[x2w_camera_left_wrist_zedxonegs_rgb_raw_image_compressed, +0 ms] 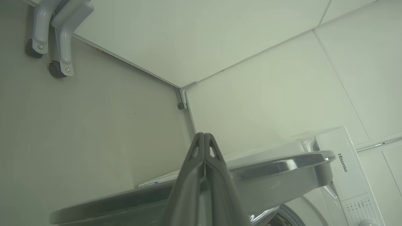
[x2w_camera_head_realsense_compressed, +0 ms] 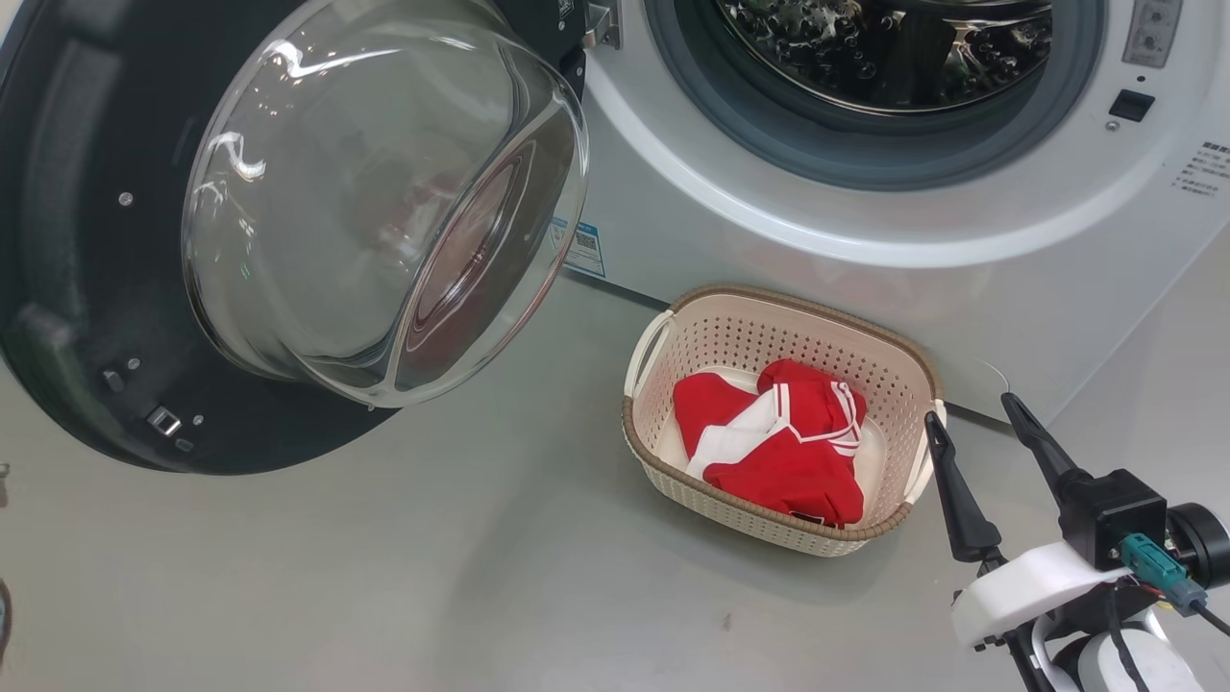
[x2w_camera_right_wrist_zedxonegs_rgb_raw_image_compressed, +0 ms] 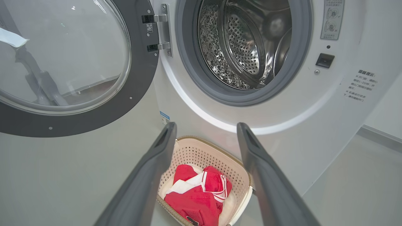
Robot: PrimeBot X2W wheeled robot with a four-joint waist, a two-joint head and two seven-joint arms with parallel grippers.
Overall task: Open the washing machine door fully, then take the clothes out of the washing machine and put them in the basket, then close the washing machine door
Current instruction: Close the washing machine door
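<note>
The washing machine door (x2w_camera_head_realsense_compressed: 365, 202) stands swung open to the left, its glass bowl bulging toward me. The white washing machine (x2w_camera_head_realsense_compressed: 730, 211) shows its steel drum (x2w_camera_right_wrist_zedxonegs_rgb_raw_image_compressed: 245, 47) with no fabric in sight. On the floor in front of the machine, the cream basket (x2w_camera_head_realsense_compressed: 798, 300) holds the red clothes (x2w_camera_head_realsense_compressed: 788, 452) with white stripes. My right gripper (x2w_camera_head_realsense_compressed: 972, 418) is open just right of the basket with nothing held; in the right wrist view it (x2w_camera_right_wrist_zedxonegs_rgb_raw_image_compressed: 206, 125) frames the basket (x2w_camera_right_wrist_zedxonegs_rgb_raw_image_compressed: 201, 138) and the clothes (x2w_camera_right_wrist_zedxonegs_rgb_raw_image_compressed: 198, 194). My left gripper (x2w_camera_left_wrist_zedxonegs_rgb_raw_image_compressed: 204, 135) is shut on nothing, beside the door's rim (x2w_camera_left_wrist_zedxonegs_rgb_raw_image_compressed: 267, 172).
Grey floor (x2w_camera_head_realsense_compressed: 432, 577) spreads before the machine. A blue label (x2w_camera_head_realsense_compressed: 583, 248) sits low on the machine's front and the latch socket (x2w_camera_head_realsense_compressed: 1132, 104) to the right of the opening. Grey caster legs (x2w_camera_left_wrist_zedxonegs_rgb_raw_image_compressed: 53, 37) stand by the white wall panels.
</note>
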